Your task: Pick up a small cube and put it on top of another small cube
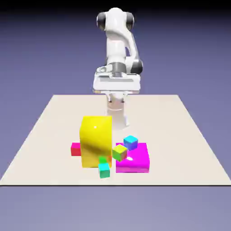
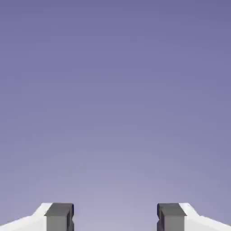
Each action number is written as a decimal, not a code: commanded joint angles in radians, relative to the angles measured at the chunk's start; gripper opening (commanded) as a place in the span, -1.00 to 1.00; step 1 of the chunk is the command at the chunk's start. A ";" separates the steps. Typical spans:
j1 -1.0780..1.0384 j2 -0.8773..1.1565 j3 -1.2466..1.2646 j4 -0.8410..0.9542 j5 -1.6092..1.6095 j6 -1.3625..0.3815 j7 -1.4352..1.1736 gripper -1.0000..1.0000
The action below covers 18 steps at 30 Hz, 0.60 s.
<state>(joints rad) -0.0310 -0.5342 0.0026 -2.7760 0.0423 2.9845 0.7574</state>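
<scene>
Here the gripper hangs high behind the yellow block, jaws spread wide with only backdrop between them. The red cube sits on the table, touching the block's side toward the exterior view's left. A green cube and blue cube rest by the magenta slab; a teal cube lies in front.

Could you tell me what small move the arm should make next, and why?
Probably tilt the hand down toward the table. The gripper is open with nothing between its fingers, and the hand view shows only backdrop. The small cube, red and pink, sits on the table, partly hidden beside the yellow block, not yet picked up.
</scene>
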 commanded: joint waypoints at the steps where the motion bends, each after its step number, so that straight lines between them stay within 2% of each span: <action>1: -0.036 0.030 0.002 0.028 0.035 -0.044 0.014 0.00; 18: -0.319 0.622 -0.245 0.386 0.480 -0.773 0.140 0.00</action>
<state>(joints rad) -0.3563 0.0877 -0.2429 -2.3898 0.5227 2.2113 0.8977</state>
